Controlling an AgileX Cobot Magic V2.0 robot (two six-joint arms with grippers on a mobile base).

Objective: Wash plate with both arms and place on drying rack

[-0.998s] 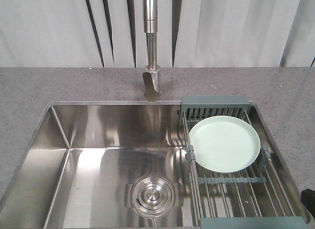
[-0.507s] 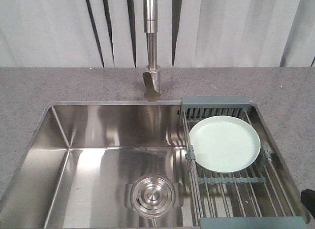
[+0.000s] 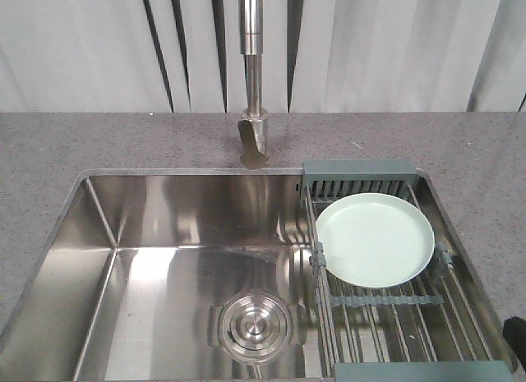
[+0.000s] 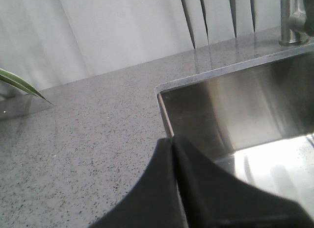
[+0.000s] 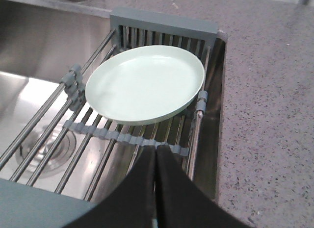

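- Plate (image 3: 375, 239): round, pale mint green, plain and matte, with a shallow raised rim; no marks or pattern show on its face. It lies face up, tilted slightly, on the wire rods of the drying rack (image 3: 362, 173), close to the rack's slotted far end bar.
- Drying rack: parallel steel rods between two grey-green end bars, set across the right part of the sink (image 3: 164, 250).
- Sink: stainless steel, sunk into a speckled grey table (image 3: 99, 144); a round steel drain (image 3: 253, 323) sits in its floor, left of the rack, and a steel tap (image 3: 253, 78) rises behind it.
- Right gripper (image 5: 156, 162): black fingers pressed together, holding nothing, off to the right of the rack's near right corner.
- Left gripper (image 4: 172, 144): fingers likewise closed and empty, over the sink's left corner.
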